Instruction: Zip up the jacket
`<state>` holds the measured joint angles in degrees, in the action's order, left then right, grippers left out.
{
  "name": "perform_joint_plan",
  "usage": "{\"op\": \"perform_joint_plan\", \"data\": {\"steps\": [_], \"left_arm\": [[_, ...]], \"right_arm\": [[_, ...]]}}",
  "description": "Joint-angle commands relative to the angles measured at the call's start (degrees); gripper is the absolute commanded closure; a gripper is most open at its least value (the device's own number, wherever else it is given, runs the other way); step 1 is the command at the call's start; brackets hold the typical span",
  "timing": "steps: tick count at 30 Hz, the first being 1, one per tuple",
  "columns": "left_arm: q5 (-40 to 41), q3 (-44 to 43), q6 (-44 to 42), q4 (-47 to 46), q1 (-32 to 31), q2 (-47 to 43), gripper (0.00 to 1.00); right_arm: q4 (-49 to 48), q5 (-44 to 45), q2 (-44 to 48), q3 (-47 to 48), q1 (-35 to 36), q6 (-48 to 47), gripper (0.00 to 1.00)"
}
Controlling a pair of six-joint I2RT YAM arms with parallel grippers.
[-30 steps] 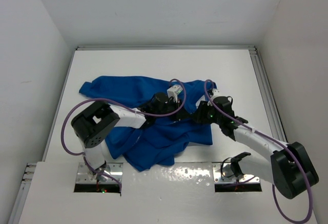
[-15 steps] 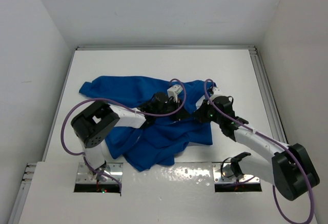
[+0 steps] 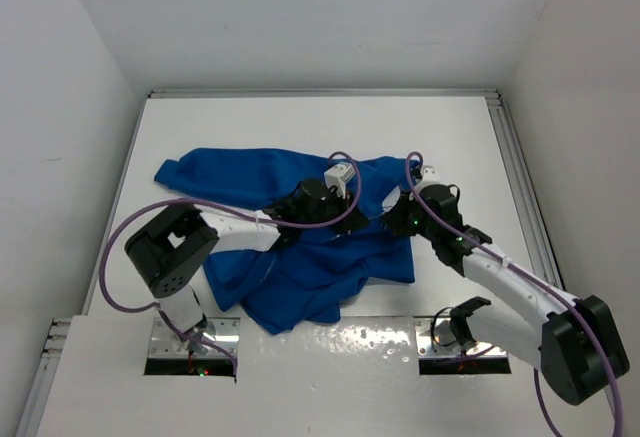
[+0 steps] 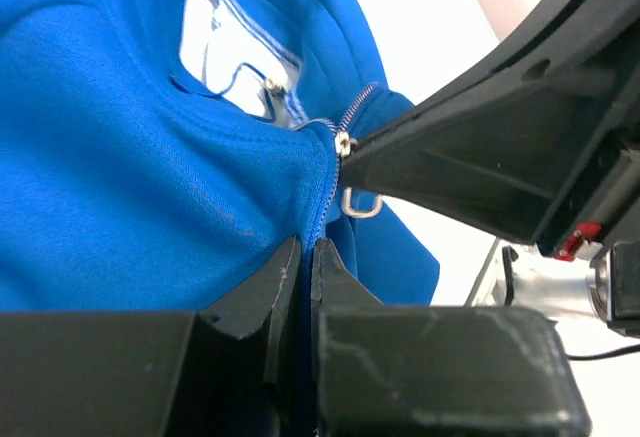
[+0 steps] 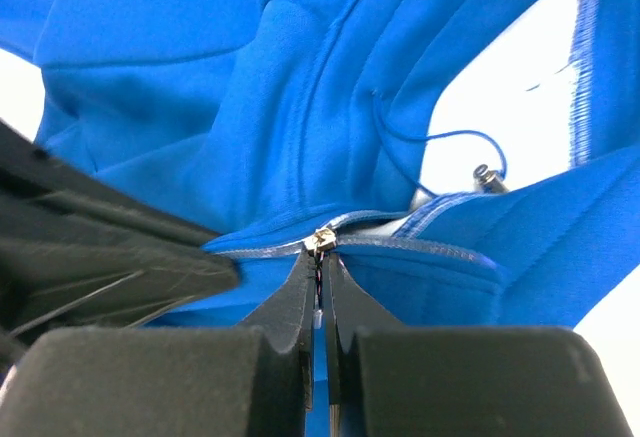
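Observation:
The blue jacket [image 3: 270, 182] lies crumpled on the white table, its zipper partly closed. In the left wrist view my left gripper [image 4: 305, 257] is shut on the blue fabric along the closed zipper line, just below the metal slider [image 4: 343, 145]. From the other side, my right gripper [image 5: 320, 269] is shut on the zipper pull, its tips right under the slider [image 5: 322, 240]. Above the slider the two zipper edges spread apart over the white table [image 4: 225, 52]. From above, the left gripper [image 3: 352, 222] and the right gripper [image 3: 392, 219] meet near the jacket's right edge.
A drawstring with a metal tip [image 5: 487, 172] hangs by the open collar. The jacket's hem [image 3: 300, 307] reaches toward the arm bases. White walls enclose the table [image 3: 450, 137] on three sides, with a rail [image 3: 520, 187] along the right.
My right gripper has shut on the zipper pull and risen slightly. The left arm's elbow has swung a little to the left; its grip on the fabric is unchanged.

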<state>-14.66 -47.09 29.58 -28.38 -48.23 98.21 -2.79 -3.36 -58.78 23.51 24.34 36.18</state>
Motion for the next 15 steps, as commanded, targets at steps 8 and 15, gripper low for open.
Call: {"op": "perform_joint_plan", "data": {"steps": [8, 15], "left_arm": [[21.75, 0.07, -7.25, 10.00, -0.20, -11.11, 1.00], [26.78, -0.37, -8.67, 11.68, -0.20, -11.29, 1.00]], "right_arm": [[14.73, 36.10, -3.95, 13.04, -0.96, -3.31, 1.00], [17.11, 39.75, -9.85, 23.41, -5.25, -4.72, 1.00]]}}
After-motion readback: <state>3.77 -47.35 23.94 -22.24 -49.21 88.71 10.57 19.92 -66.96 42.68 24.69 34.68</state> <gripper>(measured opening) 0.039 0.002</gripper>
